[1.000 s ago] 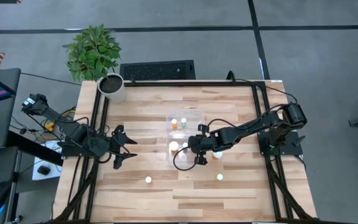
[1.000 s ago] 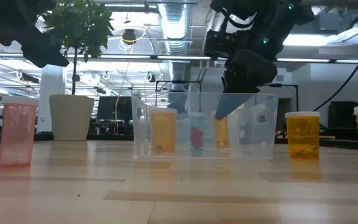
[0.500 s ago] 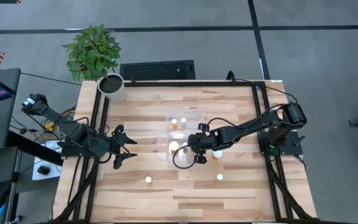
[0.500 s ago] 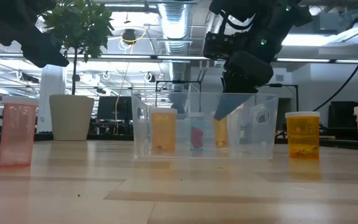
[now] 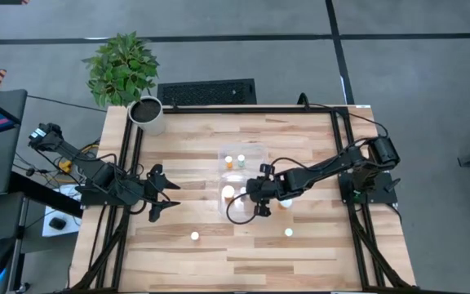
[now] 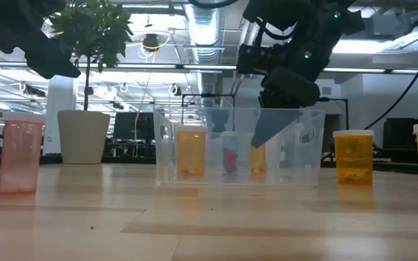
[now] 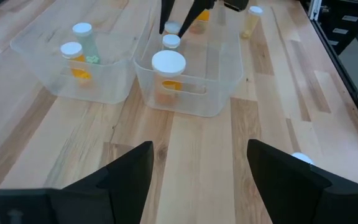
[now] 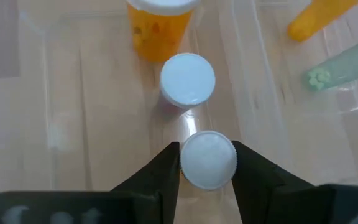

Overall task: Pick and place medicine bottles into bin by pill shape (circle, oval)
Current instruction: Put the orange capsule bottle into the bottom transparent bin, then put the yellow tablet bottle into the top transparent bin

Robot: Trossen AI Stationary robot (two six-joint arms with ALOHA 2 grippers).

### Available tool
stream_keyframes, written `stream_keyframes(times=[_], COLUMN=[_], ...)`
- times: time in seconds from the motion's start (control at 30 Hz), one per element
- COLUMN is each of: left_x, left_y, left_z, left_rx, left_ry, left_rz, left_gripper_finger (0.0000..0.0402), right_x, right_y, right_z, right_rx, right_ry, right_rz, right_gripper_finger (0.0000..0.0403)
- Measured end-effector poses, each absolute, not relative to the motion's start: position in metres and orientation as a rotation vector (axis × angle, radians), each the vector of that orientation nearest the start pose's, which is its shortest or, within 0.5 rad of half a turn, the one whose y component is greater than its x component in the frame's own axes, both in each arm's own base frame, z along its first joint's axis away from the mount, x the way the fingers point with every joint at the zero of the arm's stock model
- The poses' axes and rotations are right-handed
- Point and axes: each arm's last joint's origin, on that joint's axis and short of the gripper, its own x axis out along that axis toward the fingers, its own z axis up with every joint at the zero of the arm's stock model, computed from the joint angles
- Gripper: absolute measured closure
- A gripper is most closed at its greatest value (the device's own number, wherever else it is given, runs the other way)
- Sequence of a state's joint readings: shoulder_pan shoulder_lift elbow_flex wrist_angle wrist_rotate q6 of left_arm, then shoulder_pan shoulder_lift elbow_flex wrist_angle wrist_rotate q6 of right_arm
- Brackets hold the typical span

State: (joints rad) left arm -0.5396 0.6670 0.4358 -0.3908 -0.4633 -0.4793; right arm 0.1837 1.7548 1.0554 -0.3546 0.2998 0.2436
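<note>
The clear two-part bin [image 5: 255,148] stands mid-table. Its near compartment holds a small bottle with a white cap [image 8: 208,160], a second capped bottle [image 8: 188,79] and a larger orange one [image 8: 160,25]. My right gripper [image 8: 207,165] reaches down into that compartment, slightly open, with a finger close on each side of the small bottle's cap. That bottle [image 6: 258,161] stands on the bin's floor. The far compartment holds two more bottles [image 7: 73,53]. My left gripper [image 5: 170,196] waits open over the table's left side.
Loose bottles stand on the table: one near the right arm [image 5: 285,202] and two toward the near edge [image 5: 194,236] [image 5: 289,233]. A white plant pot [image 5: 147,114] stands at the far left corner. Black rails run along both side edges.
My right gripper has parted its fingers a little and let go of the small bottle. The bottle has sunk from just above the bin's floor and now stands on it. The arm itself has come down slightly.
</note>
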Motion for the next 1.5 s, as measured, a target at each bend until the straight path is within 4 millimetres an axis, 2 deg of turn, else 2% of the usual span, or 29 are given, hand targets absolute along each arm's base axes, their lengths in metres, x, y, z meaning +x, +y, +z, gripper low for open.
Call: stream_keyframes(times=[0.37, 0.77, 0.97, 1.13, 1.23, 1.37, 1.5], left_x=[0.128, 0.128, 0.128, 0.128, 0.128, 0.128, 0.128], left_y=[-0.062, -0.062, -0.062, -0.062, -0.062, -0.062, -0.062], left_z=[0.215, 0.215, 0.215, 0.215, 0.215, 0.215, 0.215], left_rx=[-0.172, -0.172, -0.172, -0.172, -0.172, -0.172, -0.173], left_ry=[0.54, 0.54, 0.54, 0.54, 0.539, 0.539, 0.54], left_rz=[0.056, 0.055, 0.056, 0.056, 0.056, 0.056, 0.052], left_gripper_finger=[0.015, 0.015, 0.015, 0.015, 0.015, 0.015, 0.015], right_x=[0.337, 0.336, 0.335, 0.329, 0.324, 0.31, 0.284], right_y=[0.054, 0.055, 0.054, 0.054, 0.053, 0.052, 0.052], right_z=[0.168, 0.168, 0.169, 0.183, 0.198, 0.226, 0.259], right_rx=[-0.025, -0.01, -0.011, -0.007, 0.002, 0.012, 0.043], right_ry=[1.01, 1.02, 1.021, 1.004, 0.967, 0.914, 0.864], right_rz=[-0.223, -0.196, -0.196, -0.194, -0.188, -0.177, -0.172], right_gripper_finger=[0.0262, 0.0193, 0.0179, 0.0183, 0.0183, 0.0182, 0.0183])
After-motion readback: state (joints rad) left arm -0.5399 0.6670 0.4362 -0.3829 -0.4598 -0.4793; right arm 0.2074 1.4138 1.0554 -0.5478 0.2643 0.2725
